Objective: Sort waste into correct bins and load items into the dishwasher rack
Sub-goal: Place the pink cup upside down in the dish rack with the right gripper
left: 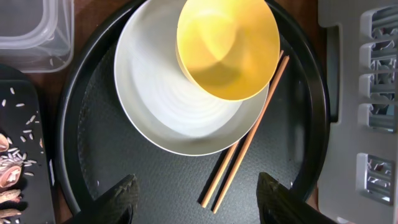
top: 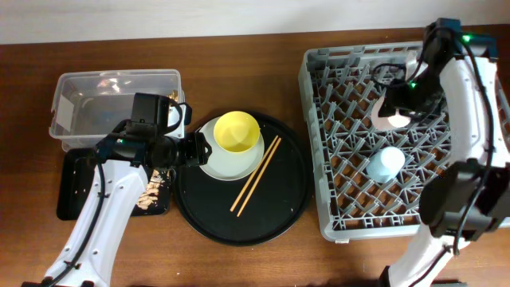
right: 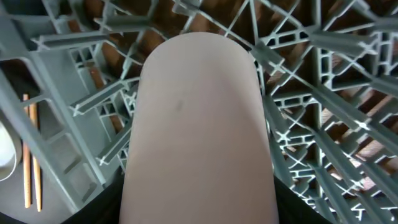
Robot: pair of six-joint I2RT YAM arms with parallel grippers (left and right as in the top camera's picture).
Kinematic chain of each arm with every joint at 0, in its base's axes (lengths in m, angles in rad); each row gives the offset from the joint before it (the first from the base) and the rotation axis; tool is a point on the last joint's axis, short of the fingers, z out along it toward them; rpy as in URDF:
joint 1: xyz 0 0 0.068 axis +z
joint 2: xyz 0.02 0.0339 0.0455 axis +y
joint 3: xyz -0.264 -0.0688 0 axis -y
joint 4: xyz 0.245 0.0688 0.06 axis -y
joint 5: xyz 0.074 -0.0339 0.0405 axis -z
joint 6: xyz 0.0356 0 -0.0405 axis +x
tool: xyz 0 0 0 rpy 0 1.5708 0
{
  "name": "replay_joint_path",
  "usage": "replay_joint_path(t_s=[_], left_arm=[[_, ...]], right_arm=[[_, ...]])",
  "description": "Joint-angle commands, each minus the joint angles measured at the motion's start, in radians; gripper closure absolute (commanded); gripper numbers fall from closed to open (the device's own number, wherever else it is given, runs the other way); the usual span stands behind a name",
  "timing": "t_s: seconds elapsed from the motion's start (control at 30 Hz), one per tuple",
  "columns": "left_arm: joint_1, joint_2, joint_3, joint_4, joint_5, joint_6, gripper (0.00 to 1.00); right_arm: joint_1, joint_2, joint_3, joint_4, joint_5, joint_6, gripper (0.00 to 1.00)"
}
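Seen from above, the light is bright and even. The brown worktop shines a little, and the arms drop only soft shadows. Small white glints sit on the clear tub at 10 o'clock.

In the left wrist view the plate has white glare on it, and the yellow bowl has a shadow inside. The left hand has dark, fuzzy fingers at 6 o'clock.

In the right wrist view the pink cup is very close and blurry. The rack behind it looks sharper.
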Motion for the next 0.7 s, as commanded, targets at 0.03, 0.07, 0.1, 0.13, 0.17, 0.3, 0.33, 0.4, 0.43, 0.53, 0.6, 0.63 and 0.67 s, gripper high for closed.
replay_joint_path(t_s=[0.03, 0.07, 0.1, 0.13, 0.17, 0.3, 0.33, 0.4, 0.43, 0.53, 0.6, 0.63, 0.67], left_arm=[[0.000, -0.015, 0.004, -0.002, -0.013, 0.018, 0.40], [0.000, -0.015, 0.004, -0.002, -0.013, 0.018, 0.40], [0.000, -0.015, 0.004, -0.002, -0.013, 0.018, 0.40], [0.000, -0.015, 0.004, -0.002, -0.013, 0.018, 0.40], [0.000, -0.015, 0.004, -0.001, -0.013, 0.018, 0.40], [0.001, -0.015, 0.004, -0.008, -0.016, 0.018, 0.36], [0.002, -0.015, 0.004, -0.030, -0.053, 0.018, 0.32], [0.003, -0.015, 0.004, -0.097, -0.170, 0.018, 0.31], [0.003, -0.015, 0.004, -0.139, -0.234, 0.018, 0.30], [0.027, -0.015, 0.004, -0.224, -0.302, -0.002, 0.27], [0.079, -0.015, 0.004, -0.234, -0.300, -0.063, 0.26], [0.101, -0.015, 0.004, -0.237, -0.300, -0.085, 0.25], [0.138, -0.015, 0.004, -0.245, -0.297, -0.107, 0.23]], right_arm=[[-0.006, 0.061, 0.022, 0.003, 0.012, 0.005, 0.49], [-0.005, 0.076, 0.021, 0.003, 0.011, 0.005, 0.49], [-0.005, 0.087, 0.021, 0.004, 0.008, 0.005, 0.46], [-0.003, 0.099, 0.021, 0.008, 0.007, 0.005, 0.39], [0.002, 0.109, 0.021, 0.016, 0.006, 0.005, 0.24], [0.031, 0.113, 0.021, 0.018, -0.019, 0.005, 0.07], [0.035, 0.109, 0.022, 0.002, -0.019, 0.005, 0.07], [0.042, 0.076, 0.023, -0.013, -0.023, 0.005, 0.09], [0.049, 0.036, 0.025, -0.011, -0.043, 0.005, 0.10], [0.109, -0.093, 0.027, 0.009, -0.110, -0.022, 0.10], [0.181, -0.135, 0.027, 0.027, -0.124, -0.029, 0.10], [0.210, -0.139, 0.027, 0.035, -0.124, -0.029, 0.10], [0.274, -0.136, 0.027, 0.050, -0.129, -0.028, 0.10]])
